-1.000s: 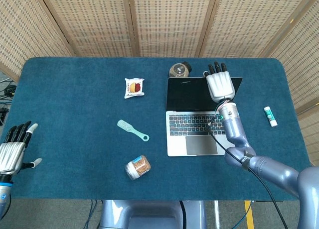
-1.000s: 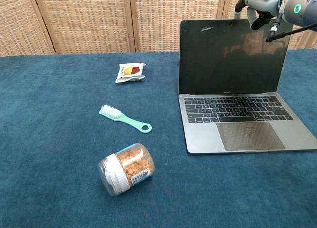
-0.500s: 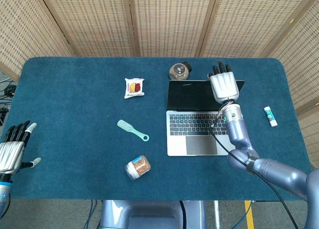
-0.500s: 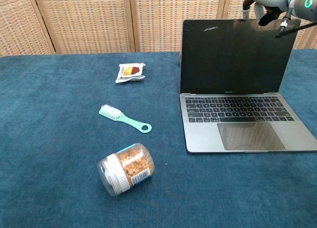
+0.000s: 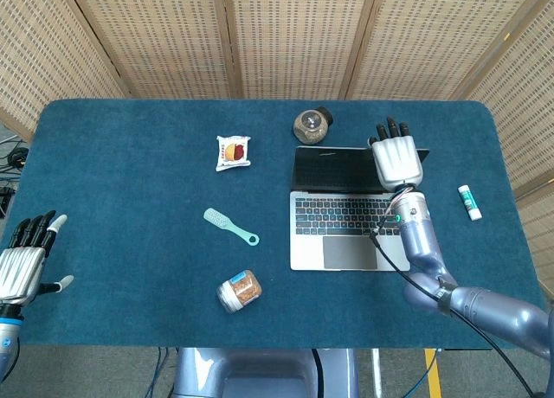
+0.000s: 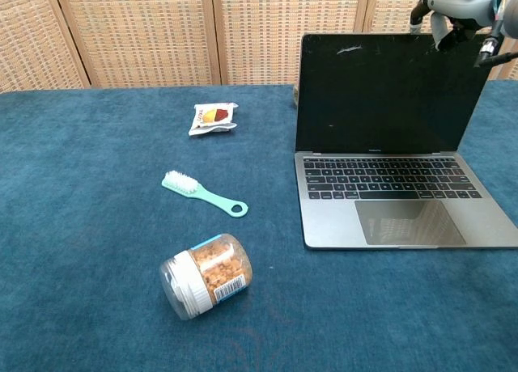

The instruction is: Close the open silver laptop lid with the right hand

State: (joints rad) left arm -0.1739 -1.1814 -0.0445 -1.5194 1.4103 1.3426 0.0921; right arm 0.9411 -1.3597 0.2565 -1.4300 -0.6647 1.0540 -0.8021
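Note:
The silver laptop (image 5: 339, 229) (image 6: 396, 202) stands open on the blue table, right of centre, its dark screen (image 6: 387, 93) facing me. My right hand (image 5: 398, 158) (image 6: 457, 8) rests palm-down over the lid's top right corner, fingers hooked over the upper edge behind the screen. In the head view the screen shows as a narrow dark strip. My left hand (image 5: 24, 259) hovers at the table's left front edge, fingers spread, holding nothing.
A round brown object (image 5: 312, 125) sits just behind the laptop. A snack packet (image 5: 233, 151), a mint brush (image 5: 230, 226) and a toppled jar (image 5: 239, 291) lie left of it. A white tube (image 5: 469, 201) lies to the right.
My right hand has drawn toward me with the lid's top edge, so the screen tilts further forward and looks narrower in the head view. The left hand is still.

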